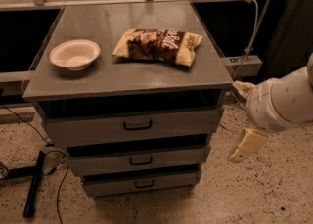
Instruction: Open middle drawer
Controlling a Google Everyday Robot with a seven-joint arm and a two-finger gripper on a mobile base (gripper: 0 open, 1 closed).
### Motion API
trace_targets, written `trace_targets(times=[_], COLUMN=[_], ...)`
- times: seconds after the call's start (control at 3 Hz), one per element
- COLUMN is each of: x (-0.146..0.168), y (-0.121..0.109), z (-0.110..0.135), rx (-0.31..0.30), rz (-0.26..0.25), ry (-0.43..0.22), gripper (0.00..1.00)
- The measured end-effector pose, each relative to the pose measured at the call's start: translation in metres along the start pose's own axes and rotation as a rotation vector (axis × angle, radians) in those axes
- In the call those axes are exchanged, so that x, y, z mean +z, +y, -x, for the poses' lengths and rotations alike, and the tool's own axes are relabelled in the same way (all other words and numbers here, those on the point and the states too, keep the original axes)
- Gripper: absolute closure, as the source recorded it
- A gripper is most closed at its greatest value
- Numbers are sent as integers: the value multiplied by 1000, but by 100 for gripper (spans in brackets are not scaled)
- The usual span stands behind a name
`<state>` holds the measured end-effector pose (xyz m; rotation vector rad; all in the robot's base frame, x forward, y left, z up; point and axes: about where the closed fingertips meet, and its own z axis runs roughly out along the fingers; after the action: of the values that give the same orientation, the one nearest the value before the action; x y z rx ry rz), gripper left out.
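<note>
Middle drawer (pixel 107 163): lower centre of frame, between top drawer (pixel 88 129) and bottom drawer (pixel 112 187), handle (pixel 141 161) untouched. Your gripper (pixel 247 145) hangs lower right, well apart; it is fully open.

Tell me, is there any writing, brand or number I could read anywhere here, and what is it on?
On the snack bag: large white lettering across the front, too blurred to read for certain.
On the middle drawer, the white bowl and the gripper, low to the right of the cabinet: no text visible.
</note>
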<state>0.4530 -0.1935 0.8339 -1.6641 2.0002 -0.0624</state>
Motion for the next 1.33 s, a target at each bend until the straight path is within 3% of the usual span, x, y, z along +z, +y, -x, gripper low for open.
trace_targets(times=[0.33,0.67,1.0,1.33], x=[49,49,76,132], y=[11,11,23,43], z=[-17,-17,-16,-24], rx=[22,22,3,-25], rz=[71,71,87,113], ry=[-53,-53,-88,-169], gripper=[0,0,0,0])
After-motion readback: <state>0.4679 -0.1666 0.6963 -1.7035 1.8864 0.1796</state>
